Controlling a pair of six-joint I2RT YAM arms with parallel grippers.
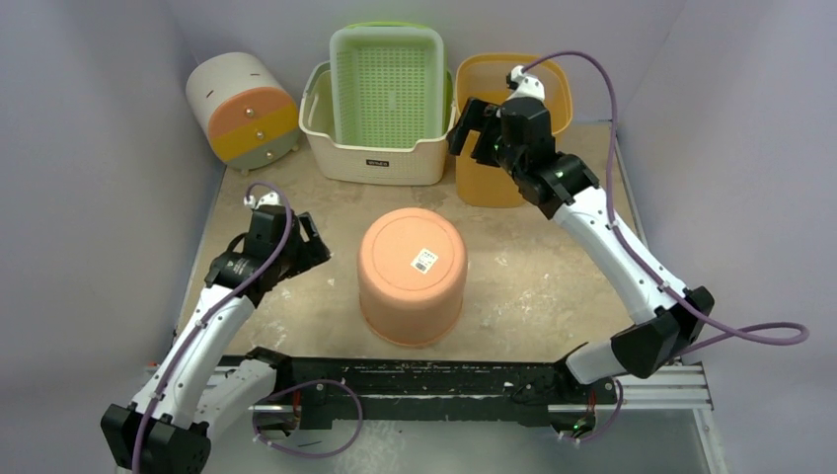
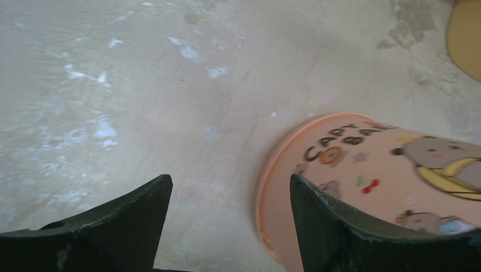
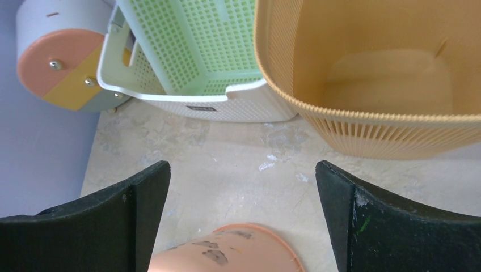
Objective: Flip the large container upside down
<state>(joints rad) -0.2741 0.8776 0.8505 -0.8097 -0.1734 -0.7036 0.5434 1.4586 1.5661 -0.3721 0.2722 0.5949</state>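
The large container is a peach-orange bucket (image 1: 412, 272) with cartoon prints. It stands mouth down in the middle of the table, its flat base with a white sticker facing up. My left gripper (image 1: 312, 253) is open and empty, low over the table just left of the bucket and apart from it. In the left wrist view the bucket's rim and side (image 2: 368, 181) lie by the right finger of the gripper (image 2: 230, 180). My right gripper (image 1: 468, 128) is open and empty, raised at the back beside the yellow basket. In the right wrist view the bucket (image 3: 227, 249) shows below the gripper (image 3: 243, 170).
A yellow ribbed basket (image 1: 486, 183) stands at the back right, also in the right wrist view (image 3: 368, 73). A white basket (image 1: 380, 163) holds a green perforated basket (image 1: 385, 79) at the back centre. A cream drum with an orange and yellow face (image 1: 242, 109) sits at the back left.
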